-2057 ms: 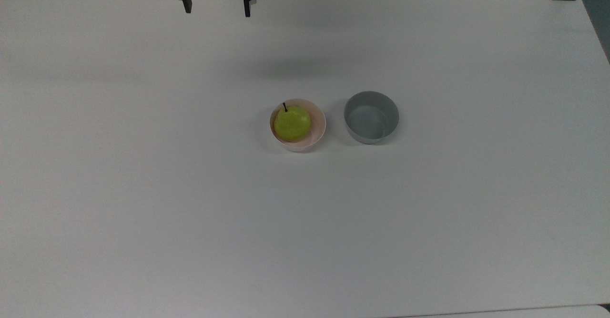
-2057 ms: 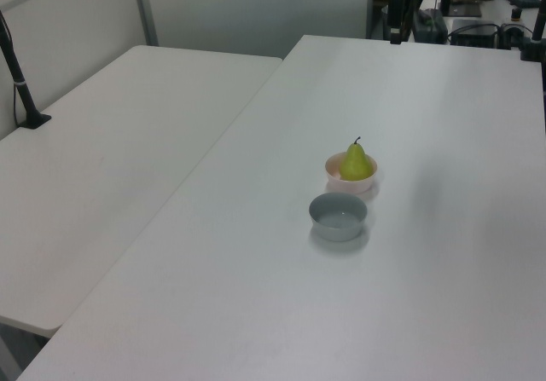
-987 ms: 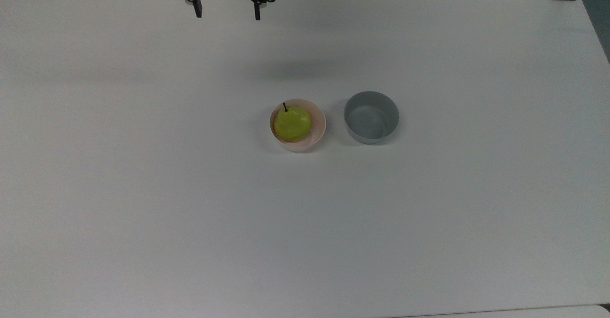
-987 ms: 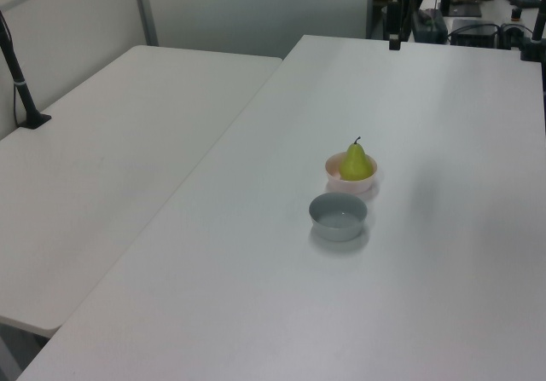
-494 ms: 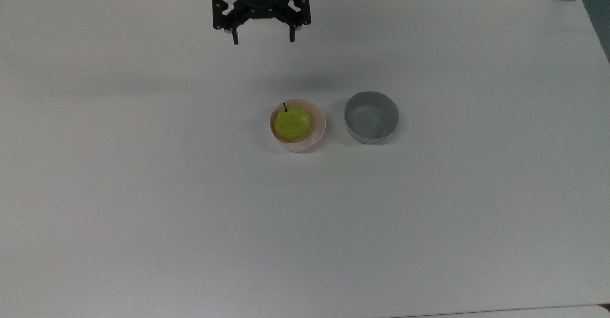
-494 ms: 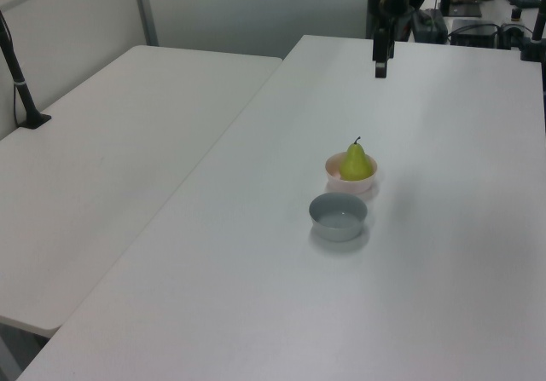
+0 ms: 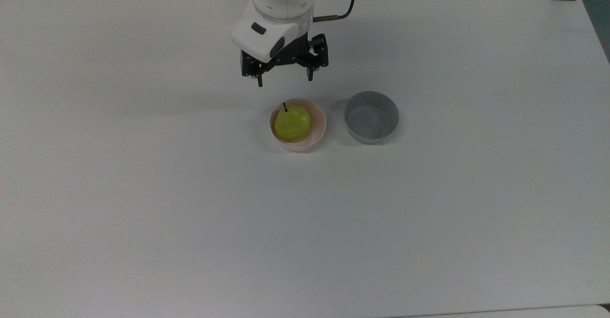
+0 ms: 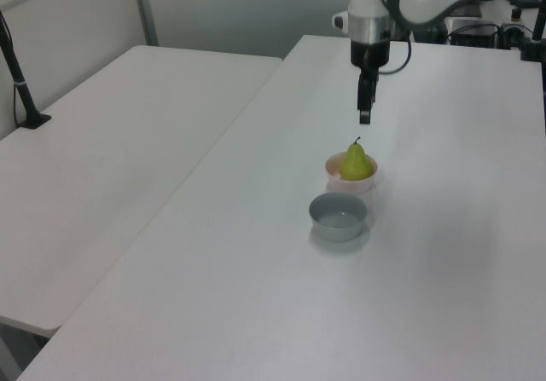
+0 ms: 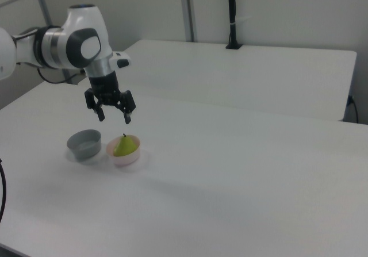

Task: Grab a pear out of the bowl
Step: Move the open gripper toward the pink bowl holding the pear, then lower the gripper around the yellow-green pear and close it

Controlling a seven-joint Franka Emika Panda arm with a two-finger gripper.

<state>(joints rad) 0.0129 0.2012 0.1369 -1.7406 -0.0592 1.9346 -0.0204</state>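
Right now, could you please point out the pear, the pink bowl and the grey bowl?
pear [image 7: 292,123], top view, middle of its body.
pink bowl [image 7: 320,128], top view, bare inner wall.
grey bowl [image 7: 371,121], top view, its floor.

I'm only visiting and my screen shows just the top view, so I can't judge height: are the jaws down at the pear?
Observer: No. In the right view the jaws hang open, clearly above the pear, and touch nothing.
Operator: Does the pear stick out of its bowl?
Observer: Yes. In the left view it stands upright, and its narrow upper part and stem rise over the rim of the pink bowl.
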